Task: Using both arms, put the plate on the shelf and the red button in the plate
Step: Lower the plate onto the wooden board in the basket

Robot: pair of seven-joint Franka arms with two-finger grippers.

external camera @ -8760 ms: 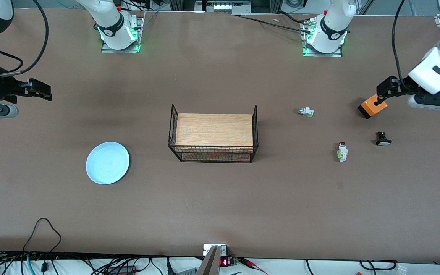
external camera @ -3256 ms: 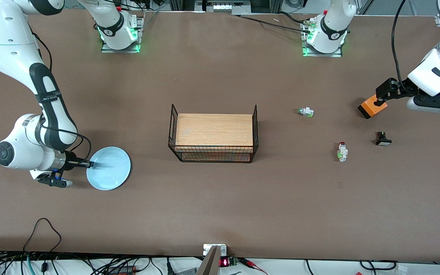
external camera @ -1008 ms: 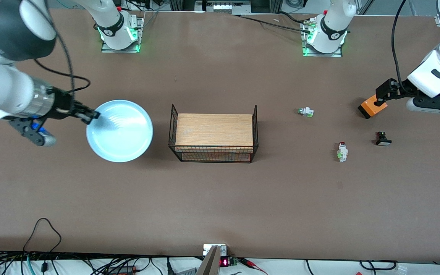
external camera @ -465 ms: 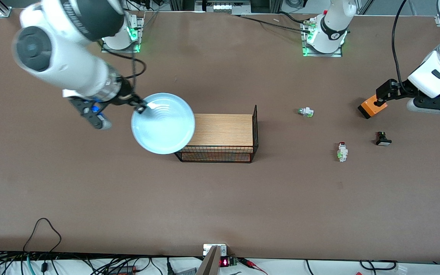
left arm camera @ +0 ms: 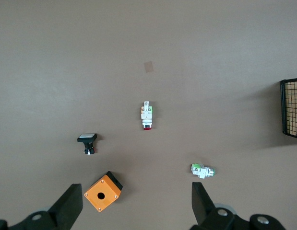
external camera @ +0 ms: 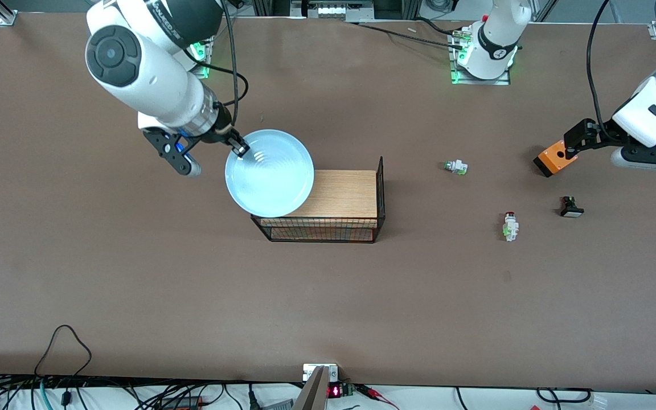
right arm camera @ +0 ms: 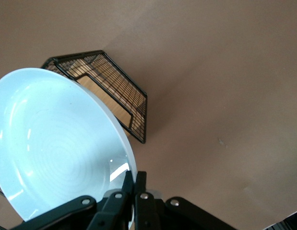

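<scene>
On the brown table (external camera: 134, 273), we saw a plate carried.
Our right gripper (external camera: 241, 149) pinched the plate (external camera: 269, 173) by its ten-o'clock rim above the rack (external camera: 339, 210); our left gripper (left arm camera: 137, 208) waited, fingers spread wide, over the orange box (external camera: 550, 160), the red button (external camera: 510, 226) resting nearby.

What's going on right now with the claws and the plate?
Right claw shut on plate, up over the wire rack. Left claw open, waiting above orange box. Red button untouched on table.
</scene>
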